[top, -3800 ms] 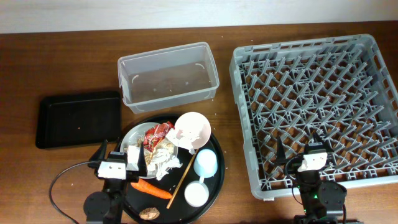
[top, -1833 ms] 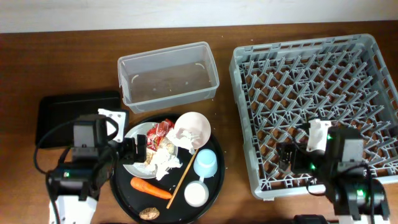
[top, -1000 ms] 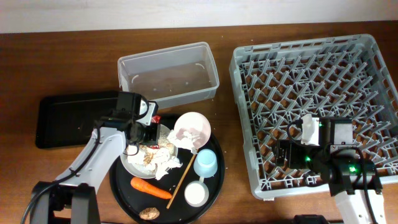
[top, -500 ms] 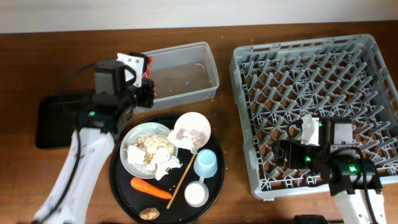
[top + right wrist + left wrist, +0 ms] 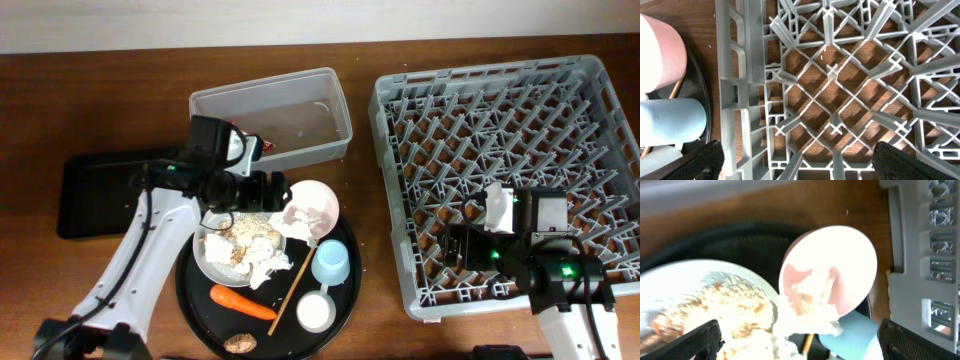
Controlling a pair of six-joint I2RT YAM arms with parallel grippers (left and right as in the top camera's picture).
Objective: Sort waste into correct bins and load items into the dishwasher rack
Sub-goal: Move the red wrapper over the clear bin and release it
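Left fingers [image 5: 695, 342] gape wide and empty, and the crumpled napkin [image 5: 812, 305] spilling from the pink bowl [image 5: 850, 255] sits dead ahead between them, while the right fingers [image 5: 690, 162], also spread, hang over the rack [image 5: 830, 70], well apart.

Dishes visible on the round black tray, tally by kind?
Bowls: 2 (grey plate-bowl, pink bowl)
Cups: 2 (blue cup, white cup)
Chopsticks: 1 (wooden chopstick)
Total: 5
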